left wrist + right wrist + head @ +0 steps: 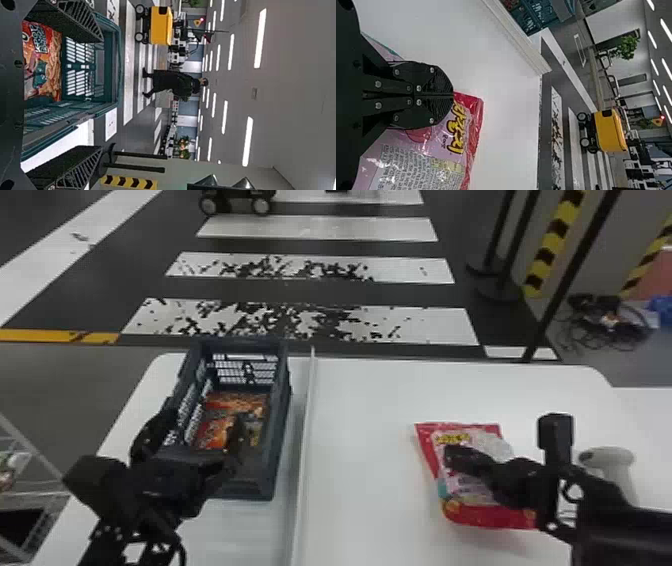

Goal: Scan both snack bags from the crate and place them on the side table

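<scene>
Striped floor (435, 325) lies behind the white table (370, 400). On the table's left side stands a dark crate (281, 430), with the orange snack bag (215, 431) inside. Left tool (206, 423) is over the crate, fingers spread; right tool (450, 456), fingers pressed together, is over the red-pink snack bag (485, 515).

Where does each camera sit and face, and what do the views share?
Head view: on the head, facing forward and down at crate and red bag; left tool and right tool show.
Left wrist view: on that wrist, facing past the crate into the room; own fingers, apart, show.
Right wrist view: on that wrist, facing over bag and table into the room; own fingers, shut, show.
Shared: head and left wrist, the crate; both wrists, the yellow cart.
</scene>
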`<action>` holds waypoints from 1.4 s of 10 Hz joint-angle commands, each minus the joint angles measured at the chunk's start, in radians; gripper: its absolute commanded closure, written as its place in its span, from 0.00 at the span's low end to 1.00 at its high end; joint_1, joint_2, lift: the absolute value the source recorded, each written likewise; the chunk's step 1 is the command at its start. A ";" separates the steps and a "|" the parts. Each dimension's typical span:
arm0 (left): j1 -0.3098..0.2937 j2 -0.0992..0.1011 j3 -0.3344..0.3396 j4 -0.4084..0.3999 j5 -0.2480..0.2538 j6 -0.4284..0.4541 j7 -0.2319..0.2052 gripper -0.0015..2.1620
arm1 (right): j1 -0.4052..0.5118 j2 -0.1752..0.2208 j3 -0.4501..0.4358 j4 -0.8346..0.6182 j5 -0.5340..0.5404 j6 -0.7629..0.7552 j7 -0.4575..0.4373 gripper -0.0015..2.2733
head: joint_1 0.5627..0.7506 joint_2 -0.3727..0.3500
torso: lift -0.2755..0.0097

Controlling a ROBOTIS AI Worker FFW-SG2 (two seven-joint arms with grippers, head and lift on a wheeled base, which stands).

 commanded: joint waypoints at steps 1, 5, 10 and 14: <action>0.001 0.000 0.000 -0.003 0.000 0.004 0.000 0.01 | 0.000 -0.002 -0.013 0.009 0.001 -0.015 0.011 0.98 | 0.70 0.53 | 0.62; 0.003 0.000 0.000 -0.008 0.000 0.007 0.000 0.02 | -0.003 -0.035 -0.066 0.032 0.007 -0.043 0.047 0.98 | 0.70 0.49 | 0.62; 0.008 0.000 -0.002 -0.020 -0.003 0.022 0.000 0.02 | -0.002 -0.061 -0.099 0.052 0.005 -0.080 0.120 0.98 | 0.70 0.44 | 0.62; 0.003 0.000 -0.003 -0.020 -0.010 0.040 0.000 0.02 | 0.087 -0.049 -0.104 -0.136 -0.134 0.025 0.132 0.98 | 0.70 0.44 | 0.62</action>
